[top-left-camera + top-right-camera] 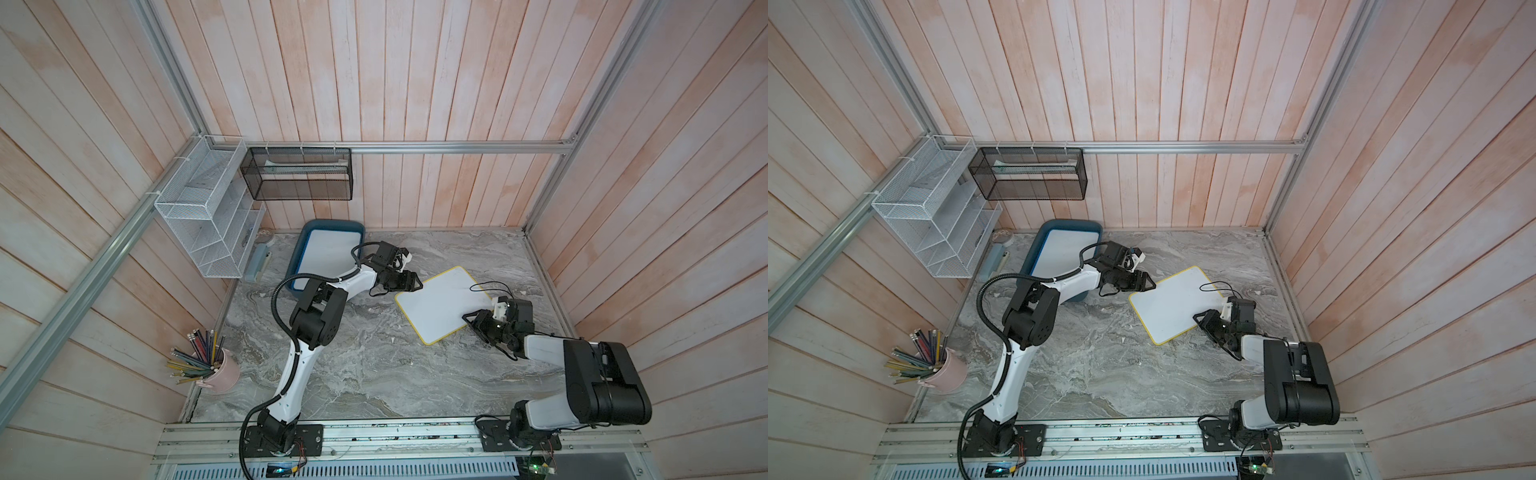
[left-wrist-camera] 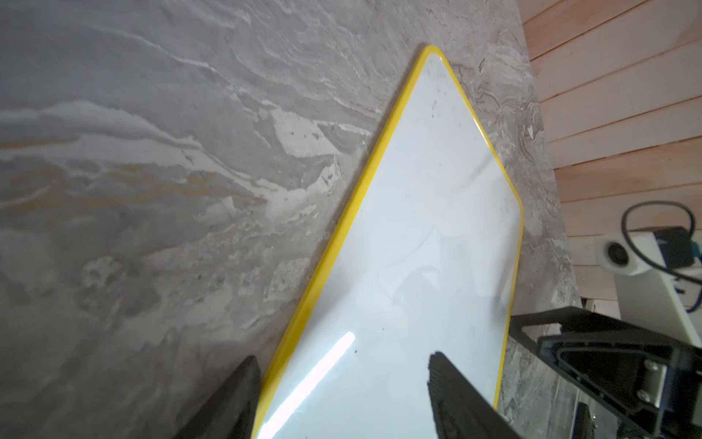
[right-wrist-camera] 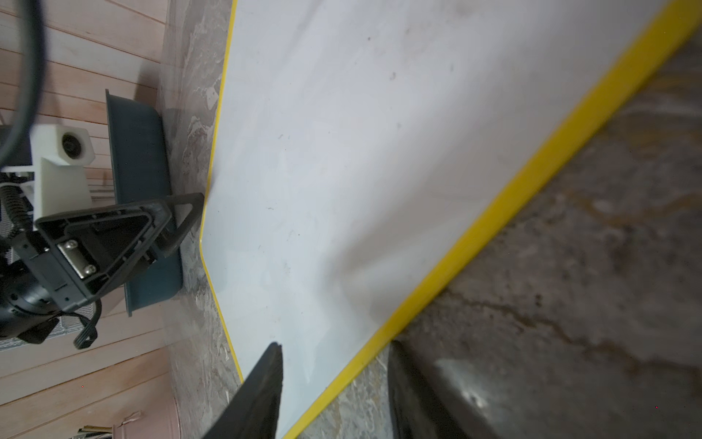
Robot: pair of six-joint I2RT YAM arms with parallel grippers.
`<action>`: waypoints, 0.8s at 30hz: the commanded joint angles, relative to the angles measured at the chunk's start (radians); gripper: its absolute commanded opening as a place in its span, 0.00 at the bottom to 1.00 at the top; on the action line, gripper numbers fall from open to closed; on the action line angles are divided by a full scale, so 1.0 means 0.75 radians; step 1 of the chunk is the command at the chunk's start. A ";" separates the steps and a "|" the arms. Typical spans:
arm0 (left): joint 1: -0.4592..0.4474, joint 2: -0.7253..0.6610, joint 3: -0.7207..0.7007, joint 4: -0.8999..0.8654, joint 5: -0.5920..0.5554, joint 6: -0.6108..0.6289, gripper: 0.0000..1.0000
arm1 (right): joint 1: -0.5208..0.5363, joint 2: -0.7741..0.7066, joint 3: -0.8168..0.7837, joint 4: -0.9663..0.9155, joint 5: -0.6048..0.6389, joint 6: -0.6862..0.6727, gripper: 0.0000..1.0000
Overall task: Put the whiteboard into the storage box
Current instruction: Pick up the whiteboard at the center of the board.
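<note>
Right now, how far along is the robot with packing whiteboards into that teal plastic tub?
Done: one white board lies inside the shallow teal plastic storage box. In hand: left gripper and right gripper, both open, straddle edges of the yellow-framed whiteboard on the marble table. Left: grip, lift, box it.

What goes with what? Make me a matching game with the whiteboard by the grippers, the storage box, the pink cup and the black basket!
Things:
1. whiteboard
2. storage box
3. pink cup
4. black mesh basket

Clues:
A. stuffed with pencils
B. has a yellow edge
C. hangs up high
D. has another board lying inside

Pairs: 1-B, 2-D, 3-A, 4-C
</note>
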 commanded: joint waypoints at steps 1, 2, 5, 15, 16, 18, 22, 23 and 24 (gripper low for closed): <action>-0.025 -0.038 -0.129 -0.058 0.041 -0.034 0.72 | -0.002 0.062 0.031 0.022 0.002 0.011 0.47; -0.025 -0.057 -0.158 -0.053 0.052 -0.039 0.72 | -0.003 0.075 0.049 0.023 -0.005 0.009 0.47; -0.027 -0.112 -0.236 -0.048 0.069 -0.054 0.72 | -0.003 0.106 0.102 0.025 -0.030 0.003 0.47; -0.056 -0.213 -0.415 -0.023 0.228 -0.116 0.72 | -0.016 0.159 0.315 -0.093 -0.038 -0.102 0.46; -0.056 -0.221 -0.422 -0.031 0.216 -0.106 0.72 | -0.020 0.153 0.328 -0.118 -0.025 -0.118 0.46; -0.047 -0.237 -0.419 -0.067 0.166 -0.075 0.73 | -0.028 0.152 0.359 -0.204 0.000 -0.172 0.46; 0.001 -0.253 -0.396 -0.108 0.088 -0.052 0.73 | -0.064 0.108 0.336 -0.327 0.067 -0.255 0.46; 0.016 -0.261 -0.399 -0.100 0.075 -0.057 0.73 | -0.073 0.083 0.317 -0.349 0.086 -0.269 0.46; 0.027 -0.270 -0.402 -0.084 0.063 -0.066 0.73 | -0.081 0.060 0.298 -0.370 0.105 -0.281 0.46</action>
